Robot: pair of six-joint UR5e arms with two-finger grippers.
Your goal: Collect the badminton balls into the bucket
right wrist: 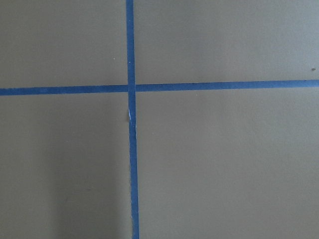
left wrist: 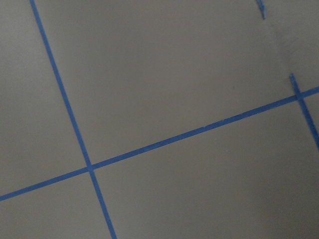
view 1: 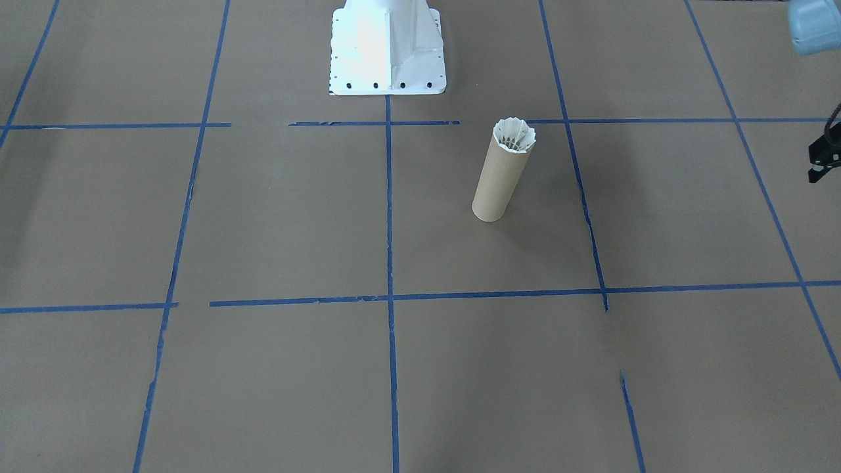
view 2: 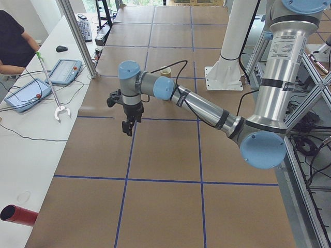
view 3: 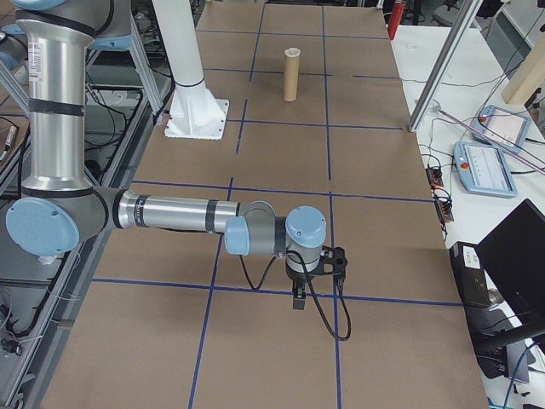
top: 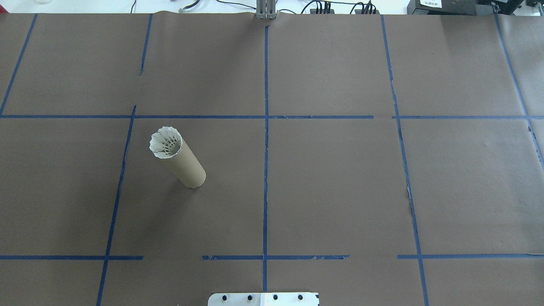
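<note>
While the tall brown cardboard bucket [top: 183, 164] stood upright on the brown paper-covered worktop [top: 340, 191], the white feather shuttlecock [top: 165, 143] sat in its open mouth, feather skirt flaring over the rim and facing up, cork end hidden down inside the tube. Its long axis therefore ran vertically, in line with the tube's own. In the overhead view the bucket stood in the left half of the worktop, in a square of the blue tape grid [top: 266, 170] just left of the centre line, on the robot's left side. Both arms were well apart from it. The left pincer [view 2: 129, 125] hung over the worktop pointing straight down, toward the operators' side, and showed only at the very edge of the front-facing view [view 1: 822, 161]; whether its fingers were spread or pressed together cannot be told. The right pincer [view 3: 300, 297] likewise pointed down near a tape crossing far from the bucket, at the opposite end of the worktop, and its state cannot be told either. Both wrist cameras showed only bare paper and tape lines. The white metal base [view 1: 387, 46] stood at the robot's edge of the worktop.
</note>
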